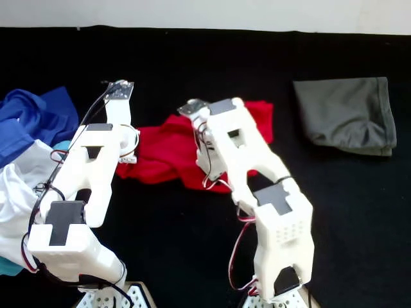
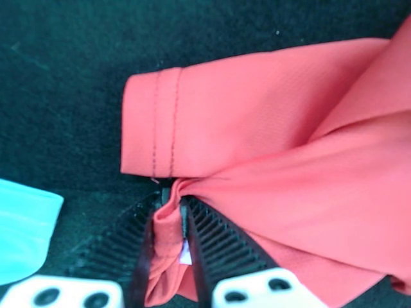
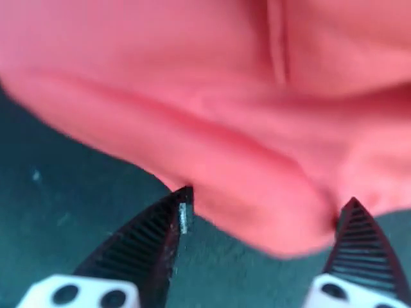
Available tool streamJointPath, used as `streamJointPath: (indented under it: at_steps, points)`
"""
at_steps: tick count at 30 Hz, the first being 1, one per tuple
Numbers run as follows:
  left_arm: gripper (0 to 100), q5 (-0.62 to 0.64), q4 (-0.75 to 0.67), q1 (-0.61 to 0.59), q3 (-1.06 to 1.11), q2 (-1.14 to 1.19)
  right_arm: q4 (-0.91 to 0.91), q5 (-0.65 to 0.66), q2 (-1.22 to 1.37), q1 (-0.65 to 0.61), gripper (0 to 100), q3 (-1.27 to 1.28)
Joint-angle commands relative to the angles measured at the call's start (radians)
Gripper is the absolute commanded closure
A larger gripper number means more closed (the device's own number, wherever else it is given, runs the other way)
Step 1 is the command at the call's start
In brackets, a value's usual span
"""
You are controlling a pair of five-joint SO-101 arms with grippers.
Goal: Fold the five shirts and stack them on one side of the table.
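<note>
A crumpled red shirt of thin knit fabric lay at the centre of the black tabletop in the high view. Its long axis ran across the frame from lower left to upper right, and its far end pointed toward a folded grey cloth shirt at the upper right, well apart from it. The left end effector was pinched tight on a bunched fold of the red shirt at its left end, the ribbed black fingers pressing the cloth between them. Just beside that grip, a short sleeve with a double-stitched hem lay flat on the tabletop. The right end effector stood spread wide over the edge of the red shirt, a rounded fold of the fabric lying between its fingertips; whether they touched the cloth could not be told. A rumpled blue shirt and a white shirt were piled at the left edge of the frame, and a pale teal cloth lay near the left end effector.
</note>
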Motion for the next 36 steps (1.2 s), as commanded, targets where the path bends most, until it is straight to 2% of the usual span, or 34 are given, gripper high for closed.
streamJointPath:
  at_steps: [1,4,9,19,24,30,36]
  points:
    - [99,0.003,0.000,-0.007,-0.021,0.004,-0.077,0.011,0.024,-0.008,65.2,-0.002]
    - [99,0.003,0.000,-0.007,-0.021,0.004,-0.097,0.012,0.048,-0.004,68.1,-0.002]
    - [99,0.003,0.000,-0.007,-0.021,0.004,-0.085,0.011,-0.016,-0.002,86.6,-0.001]
    - [99,0.003,0.000,-0.007,-0.021,0.004,0.047,0.012,-0.312,-0.001,97.9,0.004]
    - [99,0.003,0.000,-0.007,-0.021,0.004,0.096,0.011,-0.332,0.001,97.1,0.008]
    - [99,0.003,0.000,-0.007,-0.021,0.004,0.102,0.014,-0.329,0.001,76.1,0.108]
    - [99,0.003,0.000,-0.007,-0.021,0.004,0.116,0.015,-0.358,0.002,75.7,0.128]
